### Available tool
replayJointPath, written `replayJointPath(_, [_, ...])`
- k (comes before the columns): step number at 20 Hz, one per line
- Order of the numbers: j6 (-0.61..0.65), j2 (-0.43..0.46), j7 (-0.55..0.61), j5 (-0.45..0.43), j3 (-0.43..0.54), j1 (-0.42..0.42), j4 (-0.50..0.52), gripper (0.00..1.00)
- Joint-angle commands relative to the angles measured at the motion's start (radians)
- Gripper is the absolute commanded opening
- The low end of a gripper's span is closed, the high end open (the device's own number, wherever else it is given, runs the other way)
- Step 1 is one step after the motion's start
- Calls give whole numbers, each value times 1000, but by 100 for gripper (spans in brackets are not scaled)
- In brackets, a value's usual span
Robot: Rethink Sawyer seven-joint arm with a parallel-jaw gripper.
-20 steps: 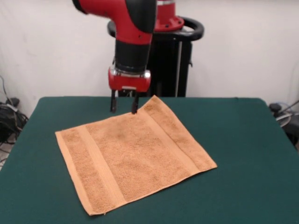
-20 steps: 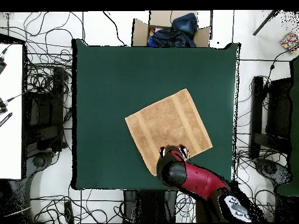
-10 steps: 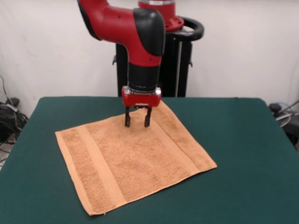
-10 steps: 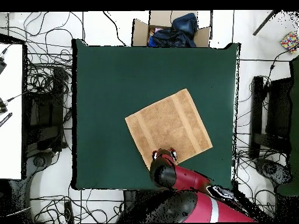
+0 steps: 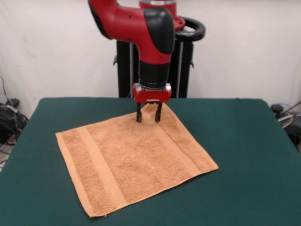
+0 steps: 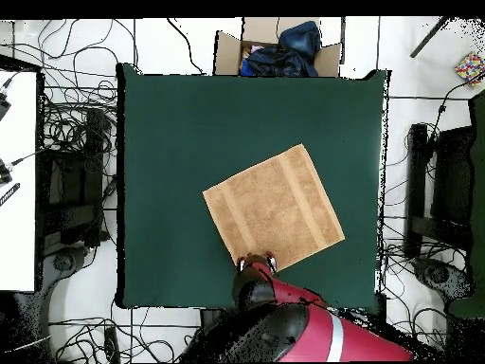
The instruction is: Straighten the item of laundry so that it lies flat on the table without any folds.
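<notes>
The red and black arm (image 5: pixel 150 33) bends over at its elbow and drops straight down, ending in a red wrist block with the gripper (image 5: pixel 149 116) pointing at the tabletop. Its two dark fingers (image 5: pixel 139 114) stand apart, spread and holding nothing, their tips at or just above the far corner of the hand towel (image 5: pixel 134 157). Whether they touch the cloth I cannot tell.

The orange-tan towel lies spread flat on the dark green table (image 5: pixel 244 141), turned like a diamond, its two woven bands running across it, near the middle of the table.

From overhead the arm's bulk (image 6: pixel 284 327) covers the towel (image 6: pixel 273 210) corner nearest the base, and the gripper (image 6: pixel 256 260) shows only as small tips poking out. The table's (image 6: pixel 170 123) edge there is hidden too.
</notes>
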Motion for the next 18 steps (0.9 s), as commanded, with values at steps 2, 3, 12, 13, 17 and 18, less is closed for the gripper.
replayJointPath(2, [-83, -35, 300, 7, 15, 30, 96, 100])
replayJointPath(3, [-88, -31, 298, 5, 13, 26, 100, 100])
replayJointPath(12, [-184, 73, 278, -5, -4, 36, 74, 100])
replayJointPath(13, [-189, 97, 270, -10, -2, 25, 53, 100])
replayJointPath(17, [-210, 180, 249, -29, 10, -6, -12, 100])
replayJointPath(18, [-211, 195, 245, -32, 17, -11, -26, 100])
